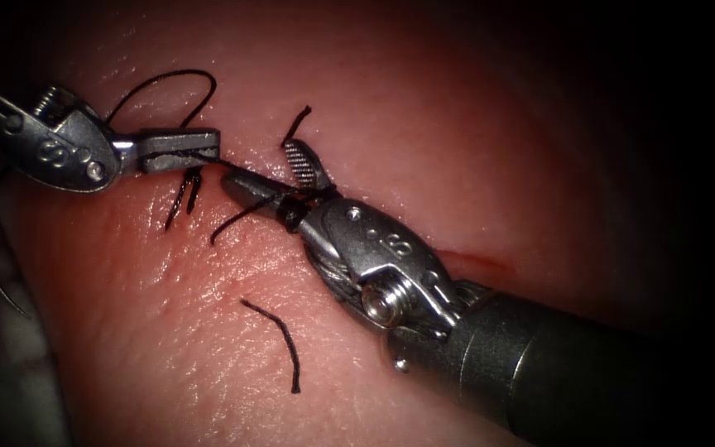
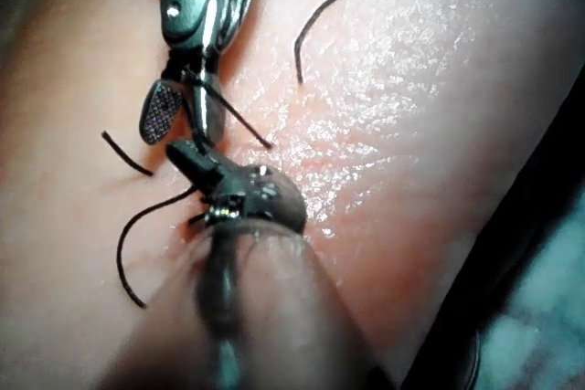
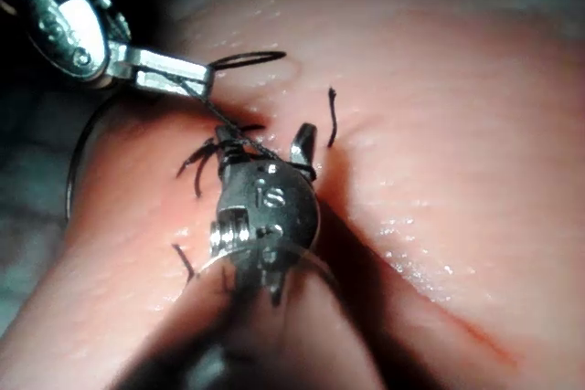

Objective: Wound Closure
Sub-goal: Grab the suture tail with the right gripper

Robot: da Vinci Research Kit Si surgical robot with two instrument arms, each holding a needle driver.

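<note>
My left tool (image 1: 208,151) comes in from the upper left, its jaws shut on the black thread (image 1: 167,79), which arcs above it. Just below its tip, short thread ends (image 1: 184,197) stand out of the tissue (image 1: 424,124) at a stitch. My right tool (image 1: 258,164) reaches in from the lower right with its jaws open, gripping nothing. Thread is wound around the base of its jaws (image 1: 293,209). The right wrist view shows the same: right tool (image 3: 265,145) open, left tool (image 3: 207,79) shut on thread. A thin arc (image 3: 78,157) lies left of the tissue; needle or thread, I cannot tell.
A loose cut piece of thread (image 1: 279,331) lies on the tissue below the tools. Another short end (image 1: 295,124) sticks up by the right tool's upper jaw. The cut (image 1: 477,261) shows as a red line beside the right tool's wrist.
</note>
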